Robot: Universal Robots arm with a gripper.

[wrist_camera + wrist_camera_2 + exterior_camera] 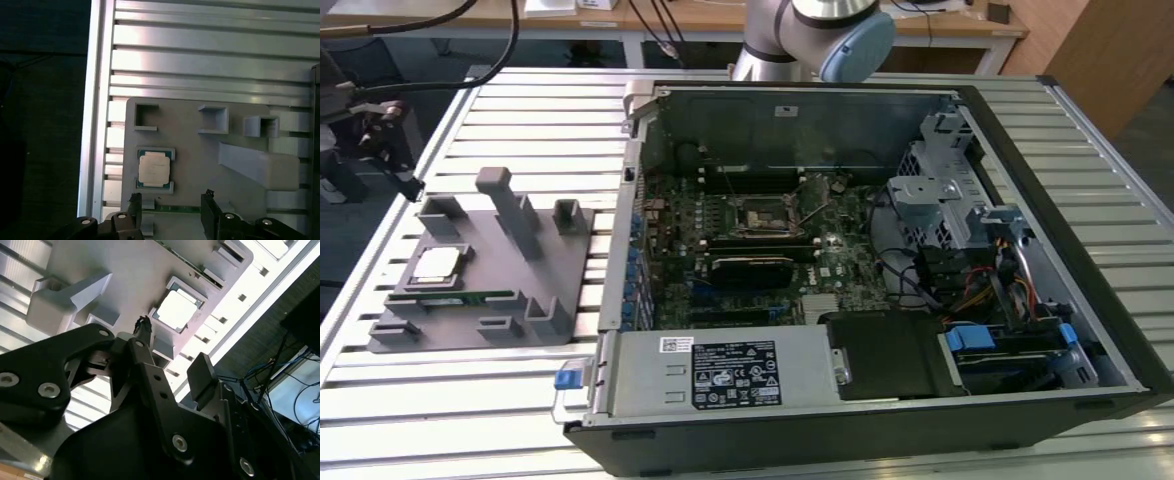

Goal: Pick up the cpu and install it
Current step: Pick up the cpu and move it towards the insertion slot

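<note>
My gripper [172, 196] stands open and empty. I should centre it squarely over the cpu [154, 169] on the grey fixture [200, 160].

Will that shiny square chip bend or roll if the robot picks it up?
Probably neither: the cpu looks flat and stiff, with a metal top. Likely light, being small beside the grey fixture. Its smooth top may be slippery.
</note>
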